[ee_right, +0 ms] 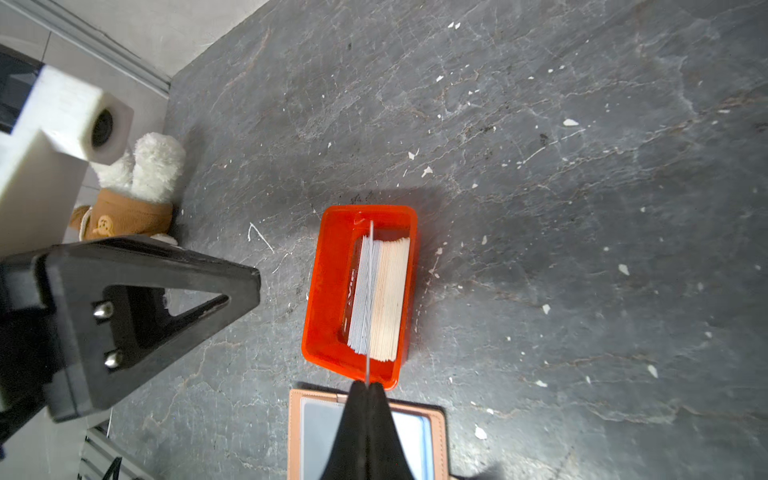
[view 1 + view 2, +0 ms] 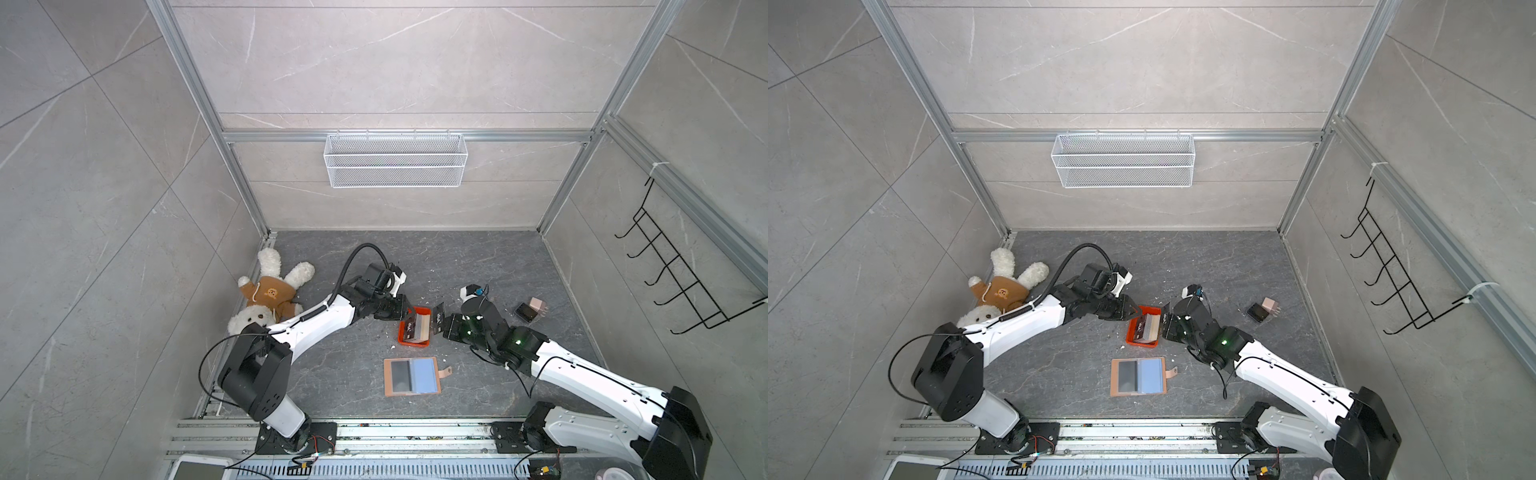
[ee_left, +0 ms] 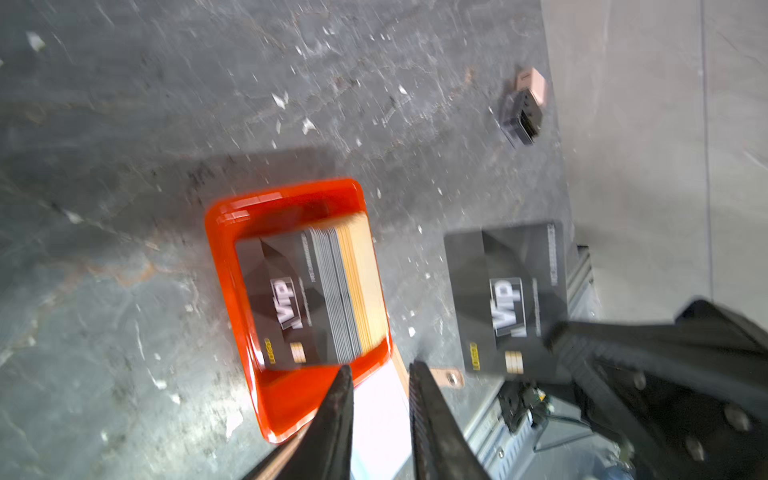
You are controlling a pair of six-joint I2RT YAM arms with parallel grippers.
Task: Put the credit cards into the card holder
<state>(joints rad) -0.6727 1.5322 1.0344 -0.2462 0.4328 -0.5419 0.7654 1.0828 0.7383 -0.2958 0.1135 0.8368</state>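
Observation:
Several credit cards stand on edge in a small orange-red tray, black "VIP" ones in front of tan ones. My right gripper is shut on one black VIP credit card, which it holds upright on edge just right of the tray in both top views. My left gripper hovers at the tray's left rim, its jaws a little apart with nothing between them. The pinkish-tan card holder lies open and flat nearer the front, with its snap tab to the right.
A teddy bear lies at the left wall. A small black-and-pink block pair sits at the right. A white wire basket hangs on the back wall and a black hook rack on the right wall.

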